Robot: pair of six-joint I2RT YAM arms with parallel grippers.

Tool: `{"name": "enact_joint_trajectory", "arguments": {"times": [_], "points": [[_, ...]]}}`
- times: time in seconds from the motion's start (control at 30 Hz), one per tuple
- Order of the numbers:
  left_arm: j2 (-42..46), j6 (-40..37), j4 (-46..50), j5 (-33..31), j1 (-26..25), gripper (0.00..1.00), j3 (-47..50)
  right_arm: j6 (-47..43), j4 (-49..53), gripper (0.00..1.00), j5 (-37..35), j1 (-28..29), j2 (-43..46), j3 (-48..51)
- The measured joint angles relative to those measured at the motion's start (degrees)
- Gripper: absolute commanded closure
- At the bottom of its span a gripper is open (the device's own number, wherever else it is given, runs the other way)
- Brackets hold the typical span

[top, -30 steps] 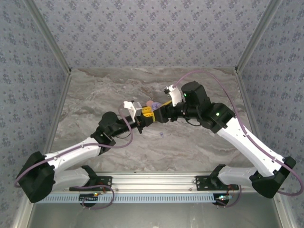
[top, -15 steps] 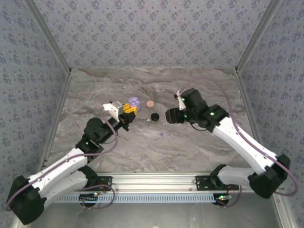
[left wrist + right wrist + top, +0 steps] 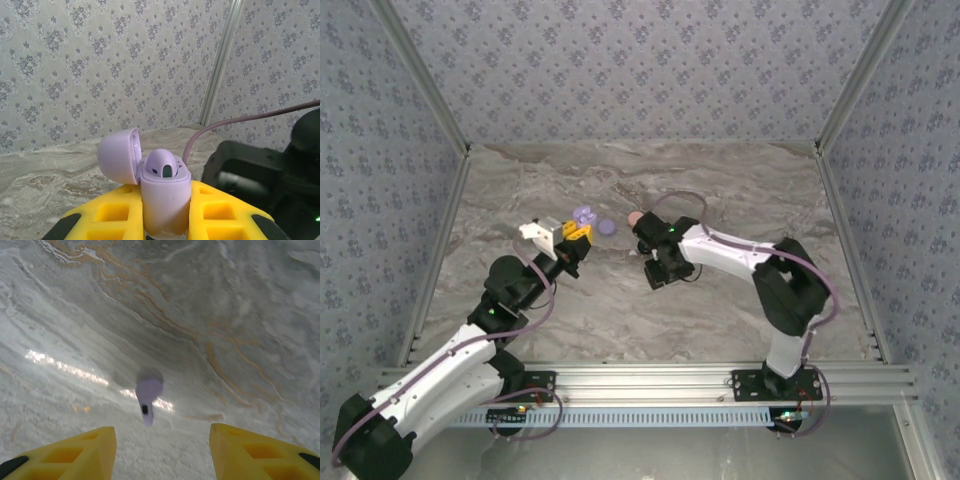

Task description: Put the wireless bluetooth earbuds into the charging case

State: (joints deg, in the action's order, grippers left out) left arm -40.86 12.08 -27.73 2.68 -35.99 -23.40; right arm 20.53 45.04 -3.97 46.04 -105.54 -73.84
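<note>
My left gripper (image 3: 164, 191) is shut on a lavender charging case (image 3: 165, 195), held upright between the yellow fingers (image 3: 220, 207). Its lid (image 3: 119, 155) hangs open to the left, and one lavender earbud (image 3: 162, 165) sits in the case. From above, this gripper (image 3: 575, 234) and case (image 3: 584, 215) are left of centre. My right gripper (image 3: 161, 437) is open and points down at the marble. A second lavender earbud (image 3: 148, 390) lies loose on the table just ahead of its fingertips, touching neither. From above, the right gripper (image 3: 657, 276) covers that earbud.
A round pink case (image 3: 635, 217) lies behind the right wrist, and a small pale lavender round thing (image 3: 607, 227) lies between it and the held case. The right arm's dark body (image 3: 265, 175) is close on the held case's right. Patterned walls enclose the marble table (image 3: 740, 310).
The left arm has drawn back to the left with the case. The right arm has swung in leftward and come down over the loose earbud, its jaws narrowing but still open.
</note>
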Motion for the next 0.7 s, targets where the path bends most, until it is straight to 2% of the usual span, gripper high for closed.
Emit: {"name": "enact_joint_trajectory", "arguments": {"times": [0.23, 0.47, 0.7], "points": [[0.3, 0.0, 0.8, 0.0, 0.0, 1.0, 0.1, -0.5, 0.0, 0.52, -0.5, 0.6, -6.3, -3.4], [0.5, 0.0, 1.0, 0.0, 0.0, 1.0, 0.2, -0.9, 0.9, 0.63, -0.5, 1.4, -8.6, -5.3], [0.7, 0.0, 1.0, 0.0, 0.0, 1.0, 0.2, -0.8, 1.3, 0.69, -0.3, 1.6, -8.9, -5.7]]}}
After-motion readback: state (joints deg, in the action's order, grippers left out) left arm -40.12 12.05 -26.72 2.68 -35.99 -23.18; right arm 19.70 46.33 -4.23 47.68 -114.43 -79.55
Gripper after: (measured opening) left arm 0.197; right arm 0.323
